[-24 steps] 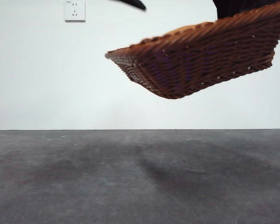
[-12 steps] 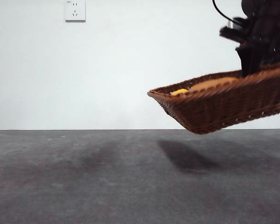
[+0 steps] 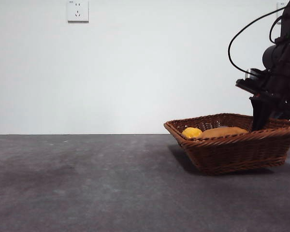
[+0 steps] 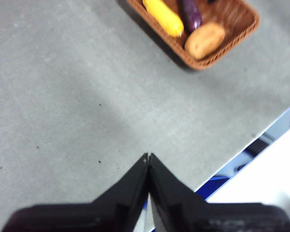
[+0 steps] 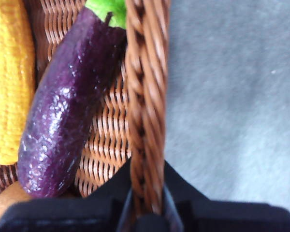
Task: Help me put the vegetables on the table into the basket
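Observation:
The wicker basket rests low on the table at the right. Over its rim show the tan potato and the yellow-orange vegetable. My right gripper reaches down to the basket's far right side and is shut on the braided rim. The right wrist view also shows the purple eggplant and the yellow vegetable lying inside. My left gripper is shut, holds nothing and hangs high over bare table. From there the basket shows with the yellow vegetable, eggplant and potato in it.
A white wall with a socket stands behind the table. In the left wrist view the table's edge runs across the lower right, well away from the basket. Black cables loop above the right arm.
The basket came down from high in the air to the table and moved right, still held by the right gripper. Its tilt has levelled out.

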Controlling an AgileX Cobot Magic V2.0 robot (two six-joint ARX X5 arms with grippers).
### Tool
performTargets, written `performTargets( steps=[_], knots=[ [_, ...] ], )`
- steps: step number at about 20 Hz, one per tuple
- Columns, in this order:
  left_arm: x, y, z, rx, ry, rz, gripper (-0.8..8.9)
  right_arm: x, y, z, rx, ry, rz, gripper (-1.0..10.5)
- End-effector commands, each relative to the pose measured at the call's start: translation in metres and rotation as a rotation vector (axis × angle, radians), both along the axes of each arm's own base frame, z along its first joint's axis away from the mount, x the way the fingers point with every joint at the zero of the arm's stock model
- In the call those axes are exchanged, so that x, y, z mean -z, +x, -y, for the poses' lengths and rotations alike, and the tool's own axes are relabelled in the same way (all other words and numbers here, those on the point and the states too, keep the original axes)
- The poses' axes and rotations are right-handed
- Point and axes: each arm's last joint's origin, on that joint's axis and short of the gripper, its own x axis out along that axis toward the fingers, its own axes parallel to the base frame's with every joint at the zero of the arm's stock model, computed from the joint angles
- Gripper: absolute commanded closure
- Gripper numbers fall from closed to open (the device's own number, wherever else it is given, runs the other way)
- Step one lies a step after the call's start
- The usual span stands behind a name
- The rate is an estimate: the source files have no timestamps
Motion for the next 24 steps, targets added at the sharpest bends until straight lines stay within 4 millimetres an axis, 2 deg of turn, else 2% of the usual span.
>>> performTargets(
  steps=[1, 6, 8, 9, 11, 12, 13, 15, 17, 19, 22, 23, 24],
  knots=[
    [-0.001, -0.004, -0.005, -0.024, -0.037, 0.001, 8.21, 0.013, 0.004, 0.000, -0.007, 0.016, -0.008, 9.6],
    [-0.002, -0.007, -0.007, -0.031, -0.053, 0.003, 8.21, 0.036, 0.009, 0.000, 0.017, 0.018, -0.072, 9.6],
    [-0.002, -0.007, -0.007, -0.028, -0.054, 0.001, 8.21, 0.038, 0.010, 0.000, 0.027, 0.020, -0.082, 9.4],
    [-0.002, -0.007, -0.007, -0.028, -0.054, 0.002, 8.21, 0.038, 0.010, 0.000, 0.054, 0.024, -0.092, 8.5],
    [-0.002, -0.007, -0.007, -0.028, -0.053, 0.002, 8.21, 0.036, 0.008, 0.000, 0.088, 0.029, -0.124, 4.2],
    [-0.002, -0.007, -0.007, -0.027, -0.053, 0.002, 8.21, 0.033, 0.006, 0.000, 0.084, 0.028, -0.131, 3.5],
    [-0.002, -0.007, -0.007, -0.026, -0.052, 0.003, 8.21, 0.024, 0.003, -0.001, 0.072, 0.026, -0.116, 3.5],
    [-0.002, -0.007, -0.007, -0.025, -0.051, 0.004, 8.20, -0.008, -0.006, -0.001, 0.072, 0.011, -0.041, 3.5],
    [-0.002, -0.008, -0.008, -0.010, -0.038, 0.015, 8.20, -0.052, -0.026, 0.001, 0.088, -0.046, 0.040, 3.5],
    [-0.002, -0.008, -0.008, 0.002, -0.028, 0.022, 8.18, -0.103, -0.064, 0.003, 0.108, -0.123, 0.099, 3.5],
    [-0.002, -0.009, -0.009, 0.002, -0.033, 0.026, 8.18, -0.174, -0.130, 0.005, 0.142, -0.172, 0.303, 3.5],
    [-0.002, -0.009, -0.009, 0.010, -0.037, 0.021, 8.18, -0.194, -0.154, 0.005, 0.149, -0.167, 0.380, 3.7],
    [-0.002, -0.009, -0.008, 0.027, -0.049, 0.010, 8.18, -0.208, -0.174, 0.005, 0.152, -0.164, 0.437, 4.7]
  ],
)
